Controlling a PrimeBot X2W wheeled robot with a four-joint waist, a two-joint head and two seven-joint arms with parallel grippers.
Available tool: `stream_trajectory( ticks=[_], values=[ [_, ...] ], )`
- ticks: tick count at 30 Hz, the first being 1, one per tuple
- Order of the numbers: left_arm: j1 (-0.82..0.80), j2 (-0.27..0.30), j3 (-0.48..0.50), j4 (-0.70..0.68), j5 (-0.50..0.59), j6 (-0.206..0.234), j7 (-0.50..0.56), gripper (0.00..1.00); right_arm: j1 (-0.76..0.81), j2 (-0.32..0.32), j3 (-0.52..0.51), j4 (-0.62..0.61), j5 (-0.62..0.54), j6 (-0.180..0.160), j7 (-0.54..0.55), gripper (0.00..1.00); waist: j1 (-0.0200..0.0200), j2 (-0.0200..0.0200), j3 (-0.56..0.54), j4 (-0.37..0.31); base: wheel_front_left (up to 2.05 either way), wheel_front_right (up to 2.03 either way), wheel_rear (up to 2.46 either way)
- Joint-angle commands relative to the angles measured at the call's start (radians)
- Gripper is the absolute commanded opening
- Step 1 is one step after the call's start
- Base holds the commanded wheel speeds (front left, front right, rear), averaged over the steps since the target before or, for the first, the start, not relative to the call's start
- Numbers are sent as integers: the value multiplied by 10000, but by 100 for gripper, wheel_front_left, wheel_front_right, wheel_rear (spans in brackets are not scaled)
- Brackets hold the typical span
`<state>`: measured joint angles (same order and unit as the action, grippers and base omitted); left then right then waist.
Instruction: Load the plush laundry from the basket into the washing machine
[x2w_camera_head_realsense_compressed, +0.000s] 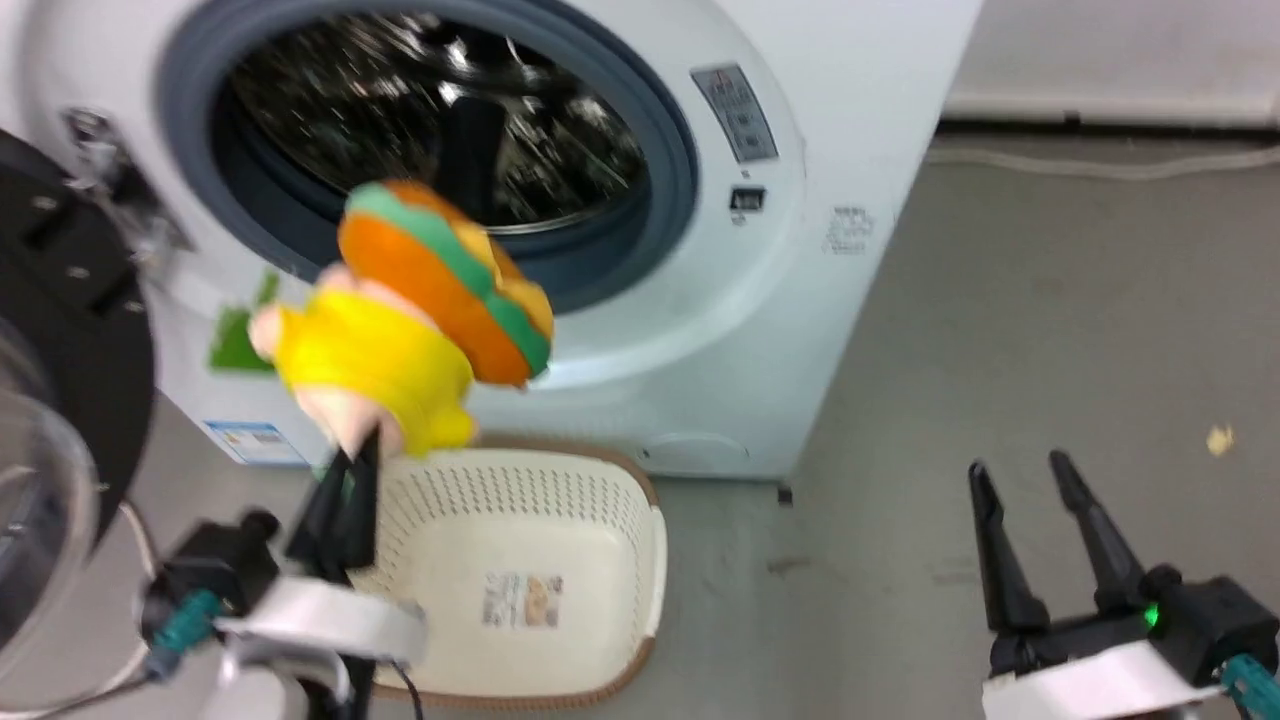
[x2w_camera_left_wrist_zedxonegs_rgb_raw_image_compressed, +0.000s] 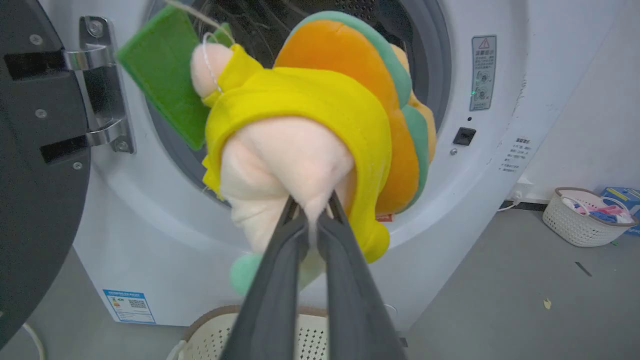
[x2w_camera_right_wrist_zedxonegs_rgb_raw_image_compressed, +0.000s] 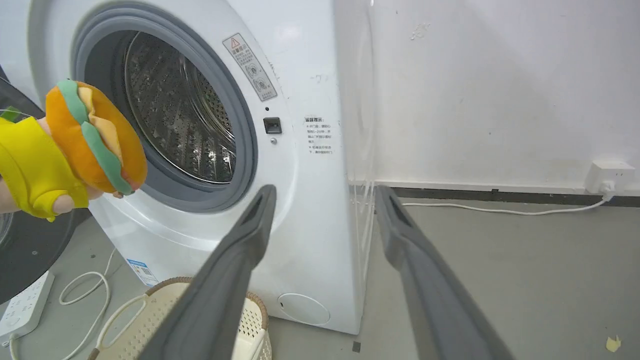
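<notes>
My left gripper (x2w_camera_head_realsense_compressed: 362, 450) is shut on the pale pink lower body of the plush laundry (x2w_camera_head_realsense_compressed: 415, 320), a yellow-shirted toy with an orange-and-green burger part. The toy hangs in the air above the basket (x2w_camera_head_realsense_compressed: 620, 590) and in front of the washing machine's (x2w_camera_head_realsense_compressed: 800, 300) open drum mouth. In the left wrist view the fingertips (x2w_camera_left_wrist_zedxonegs_rgb_raw_image_compressed: 295, 212) pinch the pink fabric of the plush laundry (x2w_camera_left_wrist_zedxonegs_rgb_raw_image_compressed: 310, 115), its green tag (x2w_camera_left_wrist_zedxonegs_rgb_raw_image_compressed: 162, 75) up left. The cream basket stands on the floor with only a label sticker on its bottom. My right gripper (x2w_camera_head_realsense_compressed: 1015, 475) stands open at lower right with nothing in it.
The black-rimmed round door (x2w_camera_head_realsense_compressed: 60, 330) hangs open at the left. A second basket (x2w_camera_left_wrist_zedxonegs_rgb_raw_image_compressed: 582, 215) with clothes sits by the wall at the right. A power strip (x2w_camera_right_wrist_zedxonegs_rgb_raw_image_compressed: 25, 305) and white cables lie on the grey floor left of the machine.
</notes>
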<state>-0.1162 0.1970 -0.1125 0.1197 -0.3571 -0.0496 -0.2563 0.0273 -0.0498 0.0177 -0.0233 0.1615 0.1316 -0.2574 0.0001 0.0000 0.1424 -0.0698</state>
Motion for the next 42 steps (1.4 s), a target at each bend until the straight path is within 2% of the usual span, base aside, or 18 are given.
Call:
stream_trajectory(
  ticks=[1,4,8,13,15,22,26,31,38,39,40,41,42],
  values=[
    [-983,333,253,-218,181,-320,-54,0,-395,-4,67,-181,166,-9,-44,100,-1,0,1289,-707,0,0,0],
    [-2079,818,278,52,125,-482,317,0,-673,-4,109,-275,306,-9,-44,100,-1,0,2043,-1051,0,0,0],
    [-3769,1470,252,466,-4,-611,1328,0,-1048,-4,156,-369,572,-9,-44,100,-1,0,3040,-1559,0,0,0],
    [-6004,2380,22,1212,264,-696,2516,0,-1517,-4,201,-463,1046,-9,-44,100,-1,0,4200,-2114,0,0,0],
    [-6911,2926,-272,1559,792,-718,2909,0,-1664,-4,217,-488,1497,-9,-44,100,-1,0,4613,-2312,0,0,0],
    [-10055,4057,-863,3660,1277,-787,4177,0,-2214,-4,538,-701,2122,-9,-44,100,-1,0,5581,-2905,0,0,0],
    [-11248,4440,-1168,4997,1416,-799,4699,0,-2325,-4,648,-775,2293,-9,-44,100,-1,0,5832,-3088,0,0,0],
    [-11951,4666,-1448,6353,1436,-805,5162,0,-2358,-4,655,-765,2390,-9,-44,100,-1,0,5974,-3133,0,0,0],
    [-11986,4462,-1884,7281,1138,-809,4711,0,-2483,-4,581,-691,2253,-9,-44,100,-1,0,5809,-2876,0,0,0],
    [-11935,4396,-1937,7374,1072,-809,4570,13,-2499,-4,548,-680,2205,-9,-44,100,-1,0,5721,-2822,0,0,0],
    [-11872,4332,-1989,7462,1010,-809,4406,61,-2511,-4,513,-670,2148,-9,-44,100,-1,0,5615,-2766,0,0,0],
    [-11793,4262,-2044,7552,953,-809,4226,100,-2515,-4,470,-659,2084,-9,-44,100,-1,0,5483,-2702,0,0,0],
    [-11703,4186,-2111,7637,899,-809,4051,100,-2509,-4,426,-641,2011,-9,-44,100,-1,0,5337,-2636,0,0,0]
  ],
)
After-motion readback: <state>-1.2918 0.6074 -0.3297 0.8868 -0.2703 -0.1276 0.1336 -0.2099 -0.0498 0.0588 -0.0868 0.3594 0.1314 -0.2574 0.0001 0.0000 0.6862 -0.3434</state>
